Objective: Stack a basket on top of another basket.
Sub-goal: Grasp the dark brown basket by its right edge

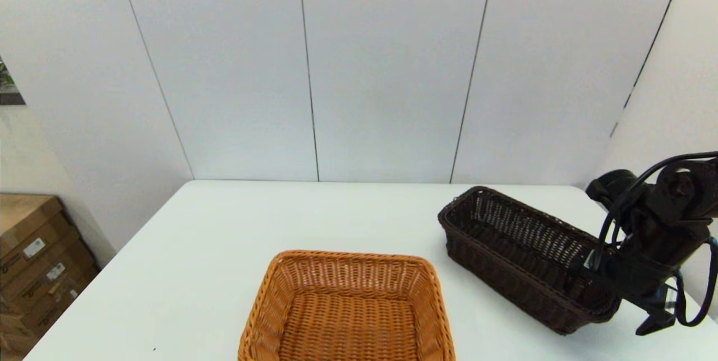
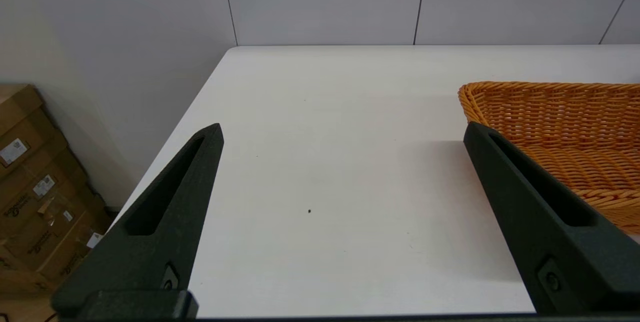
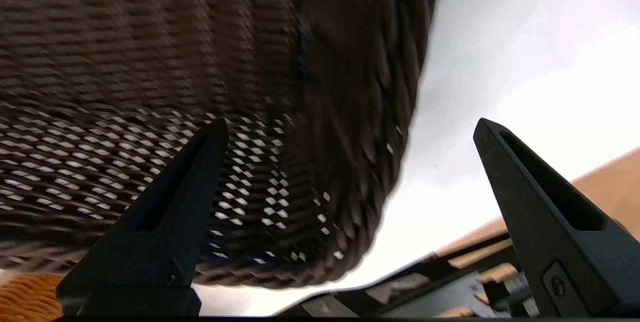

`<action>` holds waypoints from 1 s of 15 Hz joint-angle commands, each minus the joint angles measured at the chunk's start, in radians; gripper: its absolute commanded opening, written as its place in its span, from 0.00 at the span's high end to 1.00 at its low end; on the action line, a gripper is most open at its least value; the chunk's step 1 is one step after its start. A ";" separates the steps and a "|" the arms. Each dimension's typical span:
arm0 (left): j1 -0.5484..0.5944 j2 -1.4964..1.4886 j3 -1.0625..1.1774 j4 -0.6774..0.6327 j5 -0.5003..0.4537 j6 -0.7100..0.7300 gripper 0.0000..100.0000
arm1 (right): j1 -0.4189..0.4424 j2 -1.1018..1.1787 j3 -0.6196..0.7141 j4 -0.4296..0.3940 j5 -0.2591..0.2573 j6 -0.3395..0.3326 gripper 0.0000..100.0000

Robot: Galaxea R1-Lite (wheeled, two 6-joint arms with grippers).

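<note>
The dark brown rectangular woven wicker basket (image 1: 524, 257) sits on the white table (image 1: 196, 249), to the right of and slightly behind the orange-tan rectangular woven wicker basket (image 1: 348, 310), the two a narrow gap apart. The right gripper (image 3: 350, 127) is at the dark basket's near right end, its jaws spread wide with one finger inside the basket and the other outside its end wall, not clamped. The left gripper (image 2: 342, 132) hovers short of and to the left of the orange-tan basket, jaws wide open and holding nothing.

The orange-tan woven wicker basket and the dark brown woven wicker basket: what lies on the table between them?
Nothing: the head view shows only bare white table between the orange-tan basket and dark brown basket.
</note>
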 commanded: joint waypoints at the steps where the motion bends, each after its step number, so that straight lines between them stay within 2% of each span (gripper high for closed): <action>1: 0.000 -0.002 0.002 0.000 0.000 -0.001 0.00 | -0.012 0.022 -0.002 -0.024 -0.001 0.001 0.00; 11: 0.002 -0.002 0.002 0.000 0.000 -0.001 0.00 | -0.053 0.054 -0.002 -0.047 0.002 0.001 0.00; 12: 0.002 -0.002 0.002 0.000 0.000 -0.001 0.00 | -0.055 0.056 -0.002 -0.047 0.000 0.001 1.00; 15: 0.000 -0.002 0.002 0.000 0.000 -0.001 0.00 | -0.055 0.061 -0.004 -0.048 -0.001 -0.001 1.00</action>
